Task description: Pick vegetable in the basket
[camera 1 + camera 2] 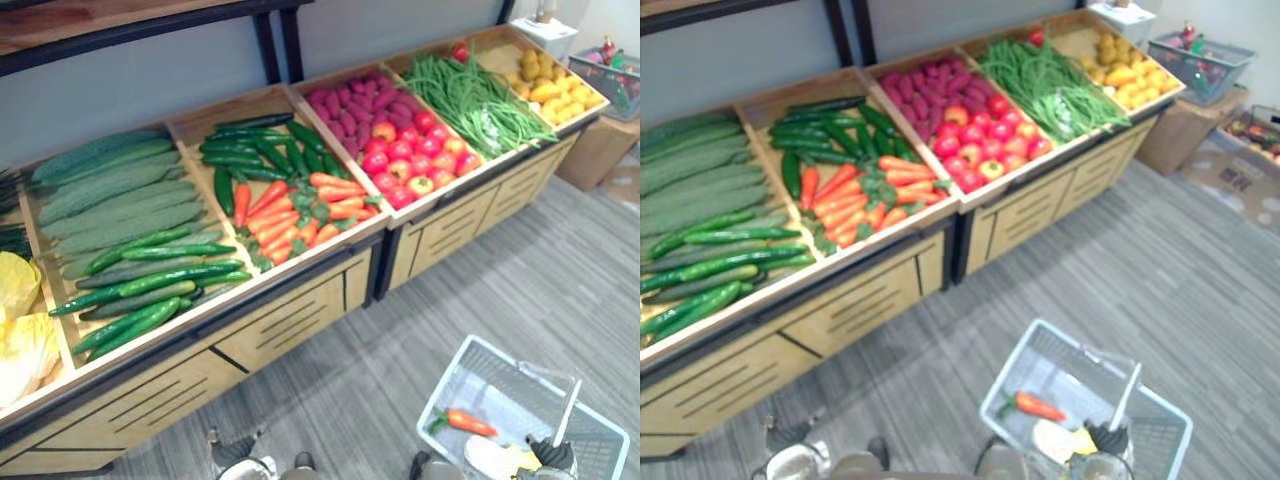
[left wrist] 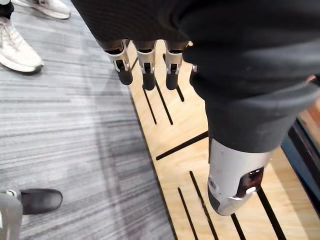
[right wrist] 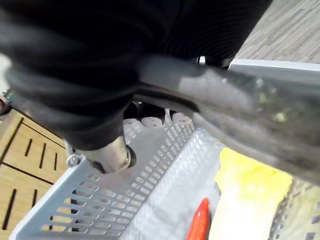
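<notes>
Closest of all hung the grey plastic basket [image 1: 500, 380], low on the robot's right above the grey floor. Its handle [image 1: 568, 412] ran up into the right hand [image 3: 112, 155], which appeared to be wrapped round it and carrying it.

Beyond it stood the long wooden worktop [image 1: 285, 322], split into open bins. From the robot's left these held:

- pale cabbage [image 1: 20, 330]
- long dull-green gourds [image 1: 115, 195] with glossy cucumbers [image 1: 150, 280] in front of them
- more dark cucumbers behind a heap of carrots [image 1: 290, 215]
- purple sweet potatoes [image 1: 355, 100] behind red tomatoes [image 1: 415, 160]
- green beans [image 1: 470, 95]
- yellow produce [image 1: 550, 85] at the far end

The left hand [image 2: 148, 67] hung beside the slotted wooden front of the worktop, below the bins. Its fingers were straight and loose, its thumb stood apart, and it held nothing.

Smallest were the things already in the basket. One carrot [image 1: 468, 422] lay on the bottom, and just beside it, towards the right hand, lay a pale yellow leafy piece [image 1: 500, 458].

I judged the task partly done, with the robot between picks. The next move called for the free left hand to rise over the front edge of the worktop and close on a single vegetable. The carrots and cucumbers looked the nearest choice. It would then have to carry the vegetable across to the basket, which the right hand needed to keep level and within reach.
</notes>
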Robot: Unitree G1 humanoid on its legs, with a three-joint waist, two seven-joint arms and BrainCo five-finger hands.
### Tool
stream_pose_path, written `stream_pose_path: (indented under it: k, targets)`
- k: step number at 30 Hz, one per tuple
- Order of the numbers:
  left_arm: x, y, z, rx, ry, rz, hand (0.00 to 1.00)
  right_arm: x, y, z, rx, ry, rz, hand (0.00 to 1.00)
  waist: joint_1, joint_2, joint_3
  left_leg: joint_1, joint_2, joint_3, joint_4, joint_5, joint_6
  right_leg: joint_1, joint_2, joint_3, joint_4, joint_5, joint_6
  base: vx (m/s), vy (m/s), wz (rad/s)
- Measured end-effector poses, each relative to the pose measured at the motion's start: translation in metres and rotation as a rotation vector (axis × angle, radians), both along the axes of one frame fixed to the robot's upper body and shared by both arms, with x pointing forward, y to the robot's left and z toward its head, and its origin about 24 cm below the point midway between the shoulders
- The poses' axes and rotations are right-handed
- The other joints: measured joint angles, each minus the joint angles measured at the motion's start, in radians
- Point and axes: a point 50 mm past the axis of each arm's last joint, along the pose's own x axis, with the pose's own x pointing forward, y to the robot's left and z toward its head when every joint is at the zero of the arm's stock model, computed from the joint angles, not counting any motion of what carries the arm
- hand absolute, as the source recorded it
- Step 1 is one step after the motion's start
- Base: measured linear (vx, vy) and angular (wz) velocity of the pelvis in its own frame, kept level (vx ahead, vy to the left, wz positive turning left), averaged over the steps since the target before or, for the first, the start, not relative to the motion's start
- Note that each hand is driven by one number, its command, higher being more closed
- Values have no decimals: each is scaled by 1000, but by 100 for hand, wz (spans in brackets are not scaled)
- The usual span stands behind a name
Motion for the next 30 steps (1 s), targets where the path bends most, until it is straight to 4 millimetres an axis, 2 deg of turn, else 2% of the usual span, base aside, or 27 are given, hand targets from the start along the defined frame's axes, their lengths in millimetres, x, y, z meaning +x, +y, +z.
stream_pose_path:
  k: [1, 2, 4, 5, 7, 9, 10, 11, 12, 13, 15, 16, 18, 19, 20, 21, 22, 23, 24, 25, 27, 28, 30]
  targets:
    - [0, 2, 1, 8, 0, -5, 0, 0, 0, 0, 2, -2, -4, 100, 0, -2, -1, 9, 8, -13, 0, -3, 0, -8, 3, 6, 36, 21, 7, 85, 23, 29]
    - [1, 7, 3, 27, -5, -10, 0, -1, 3, -1, 5, 1, 3, 100, -3, -4, -1, 24, 29, -35, 0, -7, -1, -26, 5, 9, 100, 68, 13, 128, -11, 39]
    - [5, 15, 6, 51, -13, -11, 0, 0, 7, -2, 14, -4, 10, 100, -4, -11, -4, 22, 61, -67, 3, -14, -9, -55, 17, 8, 129, 42, -14, 167, -63, 40]
    - [9, 20, 8, 60, -23, 3, 0, 1, 9, -2, 17, -4, 22, 100, -2, -15, -3, 14, 77, -88, 6, -18, -16, -61, 22, 10, 87, -3, -21, 167, -106, 38]
    - [8, 24, 7, 59, -14, 37, 0, 3, 11, -3, 19, -2, 35, 100, -3, -16, -3, 5, 91, -122, 10, -26, -27, -58, 26, 73, -47, -13, -20, 207, -181, 43]
    - [7, 28, 5, 58, -7, 69, 0, 1, 12, -6, 28, 11, 33, 100, -9, -20, -4, -6, 95, -163, 20, -41, -50, -45, 21, 142, -189, 1, 0, 235, -247, 58]
    - [4, 32, 5, 62, -1, 96, 0, -2, 13, -8, 37, 28, 31, 100, -16, -35, -12, -4, 92, -188, 16, -45, -79, -24, 7, 150, -261, 13, 8, 281, -399, 73]
    - [-1, 32, 1, 49, 23, 124, 0, -1, 10, -9, 37, 42, 32, 100, -18, -17, -17, 6, 116, -215, 5, -43, -105, -16, 17, 116, -232, -7, 64, 349, -453, 67]
    - [-4, 28, -1, 33, 32, 137, 0, 0, 5, -9, 28, 45, 22, 100, -15, -3, -24, 13, 133, -214, -5, -23, -104, -22, 31, 98, -208, -33, 43, 379, -422, 47]
    - [-7, 21, -5, 7, 40, 154, 0, 5, -5, -4, 5, 35, 18, 100, -16, 28, -28, 24, 154, -214, -23, 21, -109, -39, 46, 83, -145, -83, 22, 316, -299, 27]
    - [-13, 13, -9, -17, 57, 163, 0, 11, -12, -2, -7, 38, 41, 100, -16, 41, -30, 25, 174, -215, -30, 86, -104, -40, 63, 57, -111, -118, -6, 300, -331, 22]
    - [-14, 12, -9, -19, 57, 166, 0, 12, -13, -2, -2, 47, 47, 100, -19, 44, -32, -6, 178, -218, 8, 140, -89, -18, 72, 42, -131, -124, -17, 246, -273, 24]
    - [-13, 12, -9, -21, 53, 167, 0, 7, -13, -5, 8, 71, 44, 100, -33, 48, -32, -62, 179, -229, 113, 181, -76, 47, 71, 7, -189, -122, -23, 220, -226, 44]
    - [-14, 12, -9, -22, 54, 167, 0, 4, -14, -7, 11, 82, 39, 100, -39, 41, -27, -77, 179, -233, 153, 192, -78, 74, 69, -4, -211, -120, -26, 187, -122, 48]
    - [-14, 11, -9, -21, 56, 161, 0, -1, -16, -7, 9, 93, 27, 100, -41, 39, -26, -107, 175, -231, 226, 171, -94, 126, 58, -18, -252, -114, -32, 164, -37, 22]
    - [-14, 10, -8, -16, 50, 149, 0, -3, -18, -7, 6, 94, 21, 100, -40, 38, -25, -110, 148, -212, 247, 106, -103, 158, 53, -19, -275, -112, -32, 144, 2, 9]
    - [-12, 9, -7, -12, 42, 142, 0, -2, -18, -7, 4, 93, 21, 100, -40, 38, -25, -112, 132, -204, 235, 82, -97, 166, 51, -19, -279, -111, -31, 128, 88, -4]
    - [-4, 11, 0, 14, 1, 122, 0, -3, -18, -7, 8, 91, 11, 100, -42, 42, -25, -120, 94, -152, 166, 71, -58, 167, 52, -24, -282, -106, -22, 87, 97, 15]
    - [3, 13, 6, 35, -35, 115, 0, -7, -16, -9, 16, 94, -6, 100, -42, 46, -30, -107, 85, -133, 135, 77, -51, 165, 52, -29, -294, -99, -11, 94, 99, 25]
    - [12, 13, 13, 49, -77, 100, 0, -9, -16, -9, 16, 93, -17, 100, -42, 42, -28, -106, 76, -131, 113, 81, -48, 164, 50, -33, -304, -96, -6, 44, 67, 30]
    - [39, 14, 42, 154, -213, 10, 0, -8, -15, -7, 11, 75, -25, 100, -31, 27, -15, -109, 61, -128, 66, 81, -48, 151, 43, -31, -347, -65, 12, 3, 113, 2]
    - [45, 14, 50, 188, -245, -12, 0, -6, -14, -6, 10, 65, -25, 100, -25, 25, -12, -107, 60, -127, 66, 81, -48, 152, 43, -25, -356, -55, 13, -37, 115, -24]
    - [61, 12, 84, 335, -370, -96, 0, -3, -8, -4, 2, 44, 3, 100, -14, 21, -9, -86, 63, -96, 66, 80, -49, 161, 42, -3, -381, -21, 13, -46, 60, -36]
